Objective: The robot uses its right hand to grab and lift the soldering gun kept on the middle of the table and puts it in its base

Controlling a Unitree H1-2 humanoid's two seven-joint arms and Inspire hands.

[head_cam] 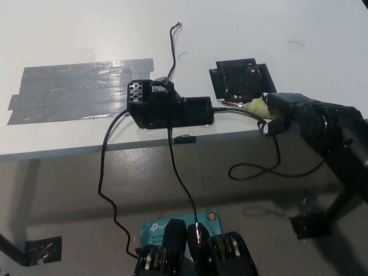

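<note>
At far left we see a broad patch of grey tape (pixel 80 92) stuck flat on the white table (pixel 86 34), well apart from the action. Moving right, a black box-shaped unit (pixel 169 109) sits near the table's front edge, with a perforated face at its left end; black cables (pixel 106 172) drop from it over the edge toward the floor, and one thin wire (pixel 171 46) runs up from it across the tabletop. Just below it a small black tab (pixel 185 138) sticks to the table edge. Right of the unit lies a flat black plate (pixel 242 78), a bit tilted, which we take as the base. Just beside its lower right corner is the soldering gun (pixel 256 106): we see its pale yellowish front part and thin metal tip pointing left toward the black unit, low over the table near the front edge, not in the base. The black right hand (pixel 287 109) is at the gun's rear, fingers open around it. The gun's cord (pixel 259 169) loops down below the table edge. The right arm (pixel 339 144) runs off toward bottom right. The black left hand is out of the frame.
</note>
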